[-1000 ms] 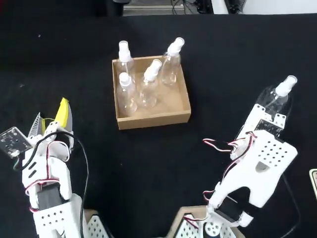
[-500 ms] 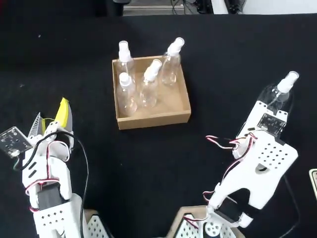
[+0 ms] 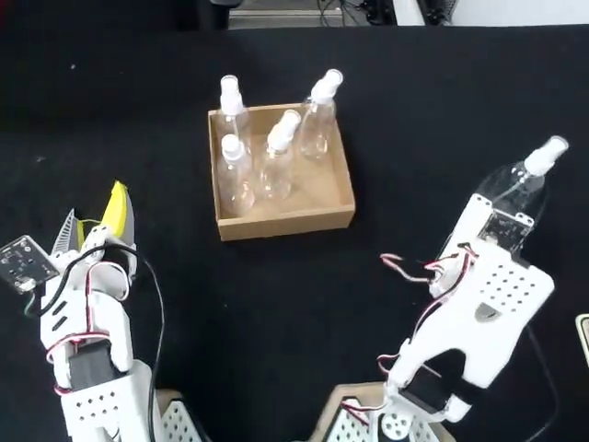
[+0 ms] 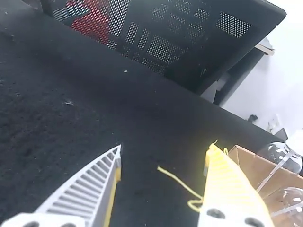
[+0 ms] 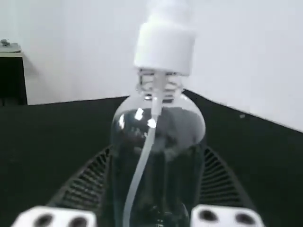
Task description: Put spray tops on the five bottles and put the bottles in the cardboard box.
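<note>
The right jaws are clamped on a clear bottle [image 3: 513, 184] at the right side of the black surface [image 3: 138, 110], well apart from the cardboard box [image 3: 285, 224]. The bottle is tilted, with its white spray top [image 3: 550, 153] pointing away from the arm. In the right wrist view the bottle [image 5: 156, 156] sits between the two ribbed jaws with the spray top [image 5: 164, 45] on, and a thin tube runs down inside it.

The box sits mid-surface and holds four bottles, each with a white top:
- one in the far left corner [image 3: 232, 109]
- one near the left wall [image 3: 236, 175]
- one in the middle, leaning [image 3: 278, 158]
- one in the far right corner, leaning [image 3: 318, 118]

The left jaws are spread wide with nothing between them, at the near left of the surface and well apart from the box. One jaw is yellow, the other grey. In the left wrist view a loose yellow thread [image 4: 176, 181] hangs off the yellow jaw. A corner of the box [image 4: 244, 158] and the rounded shoulders of two bottles [image 4: 279, 153] show just past it.
</note>
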